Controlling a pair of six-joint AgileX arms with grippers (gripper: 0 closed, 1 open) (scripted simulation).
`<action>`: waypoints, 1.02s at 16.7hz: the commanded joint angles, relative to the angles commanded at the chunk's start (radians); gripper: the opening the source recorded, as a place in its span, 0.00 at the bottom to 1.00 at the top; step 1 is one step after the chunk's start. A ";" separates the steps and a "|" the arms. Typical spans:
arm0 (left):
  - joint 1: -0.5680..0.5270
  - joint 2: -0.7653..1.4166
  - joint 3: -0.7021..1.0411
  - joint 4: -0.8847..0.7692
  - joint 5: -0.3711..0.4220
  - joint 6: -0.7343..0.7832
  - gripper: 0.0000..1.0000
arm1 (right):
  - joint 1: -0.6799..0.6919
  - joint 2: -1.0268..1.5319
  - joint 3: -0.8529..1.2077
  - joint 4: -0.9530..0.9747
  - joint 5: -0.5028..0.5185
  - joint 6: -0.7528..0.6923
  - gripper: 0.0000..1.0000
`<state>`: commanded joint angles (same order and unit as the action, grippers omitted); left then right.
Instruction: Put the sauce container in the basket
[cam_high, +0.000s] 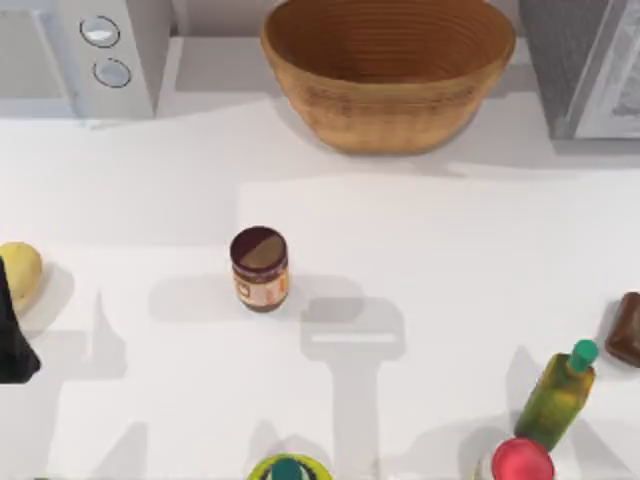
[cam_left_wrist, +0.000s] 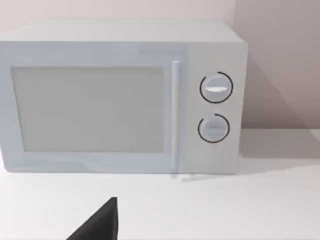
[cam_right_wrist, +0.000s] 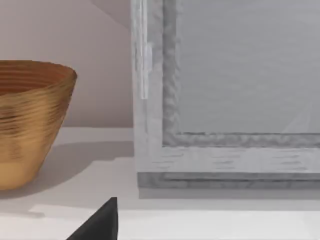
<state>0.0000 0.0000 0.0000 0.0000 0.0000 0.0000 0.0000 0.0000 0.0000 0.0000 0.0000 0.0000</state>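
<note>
Task not begun: sauce container upright on tabletop, well apart from basket, which I see holding nothing. Both tools' state: cannot tell.

Sauce container, centre-left of the top view: dark brown-maroon lid, orange and white label. Basket, upper centre: tan-brown with ribbed coils. Microwave, upper left: pale grey-white, with two round white dials. Bottle, lower right: yellow-green with teal cap. Container, bottom edge: red lid, white body. Table: plain white. Round object, left edge: pale yellow.
</note>
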 joint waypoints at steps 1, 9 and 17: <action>0.000 0.000 0.000 0.000 0.000 0.000 1.00 | 0.000 0.000 0.000 0.000 0.000 0.000 1.00; -0.020 0.285 0.180 0.077 0.218 0.135 1.00 | 0.000 0.000 0.000 0.000 0.000 0.000 1.00; -0.053 1.083 0.520 0.179 0.727 0.482 1.00 | 0.000 0.000 0.000 0.000 0.000 0.000 1.00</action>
<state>-0.0526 1.0828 0.5196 0.1786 0.7274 0.4824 0.0000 0.0000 0.0000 0.0000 0.0000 0.0000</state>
